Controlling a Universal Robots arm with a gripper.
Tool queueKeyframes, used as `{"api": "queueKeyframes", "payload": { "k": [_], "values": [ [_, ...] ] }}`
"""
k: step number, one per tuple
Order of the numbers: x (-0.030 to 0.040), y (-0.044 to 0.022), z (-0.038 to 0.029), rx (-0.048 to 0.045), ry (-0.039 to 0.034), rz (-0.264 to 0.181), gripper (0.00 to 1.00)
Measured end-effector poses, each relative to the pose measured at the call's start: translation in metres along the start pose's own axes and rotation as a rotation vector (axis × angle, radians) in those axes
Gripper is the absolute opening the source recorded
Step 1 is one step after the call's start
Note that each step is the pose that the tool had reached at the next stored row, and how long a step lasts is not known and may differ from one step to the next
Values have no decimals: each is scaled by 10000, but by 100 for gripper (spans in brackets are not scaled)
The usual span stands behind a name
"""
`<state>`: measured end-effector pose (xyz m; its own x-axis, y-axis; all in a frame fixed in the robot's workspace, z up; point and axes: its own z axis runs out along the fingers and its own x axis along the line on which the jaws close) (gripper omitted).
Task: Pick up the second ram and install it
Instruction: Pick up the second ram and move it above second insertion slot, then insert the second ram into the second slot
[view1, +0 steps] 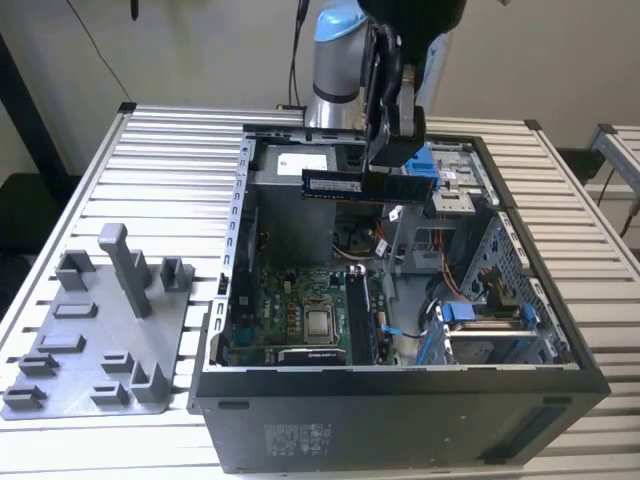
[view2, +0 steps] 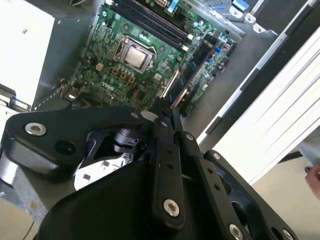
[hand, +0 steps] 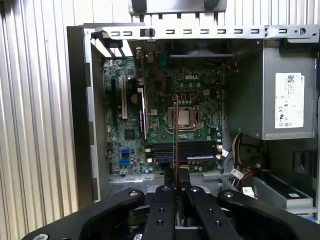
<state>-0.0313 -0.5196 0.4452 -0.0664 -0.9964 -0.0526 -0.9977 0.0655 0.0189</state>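
Note:
The second ram (view1: 360, 186), a long dark blue-green stick with a pale label, hangs level above the open computer case (view1: 232, 250). My gripper (view1: 392, 170) is shut on it near its middle. In the first wrist view the stick is seen edge-on as a thin line (hand: 175, 130) (view2: 192, 75) running out from between the gripper's (hand: 176, 176) (view2: 167, 112) closed fingers. Far below lies the green motherboard (hand: 200, 95), and the black memory slots (hand: 187, 150) sit under the stick's line. The stick touches nothing in the case.
A grey holder tray (view1: 60, 385) with upright posts lies on the slatted table at the exterior view's left. Inside the case are the power supply (view1: 300, 165), the bare processor (view1: 320, 322), blue drive brackets (view1: 480, 320) and loose cables. The case walls stand up all around.

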Motion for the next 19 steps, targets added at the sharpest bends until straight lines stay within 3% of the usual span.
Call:
{"api": "queueKeyframes", "payload": {
  "k": [5,10,19],
  "values": [
    [-5,-107,20,4,-46,110,14],
    [-16,-281,51,4,-45,125,14],
    [-17,-304,55,4,-46,127,14]
  ]
}}
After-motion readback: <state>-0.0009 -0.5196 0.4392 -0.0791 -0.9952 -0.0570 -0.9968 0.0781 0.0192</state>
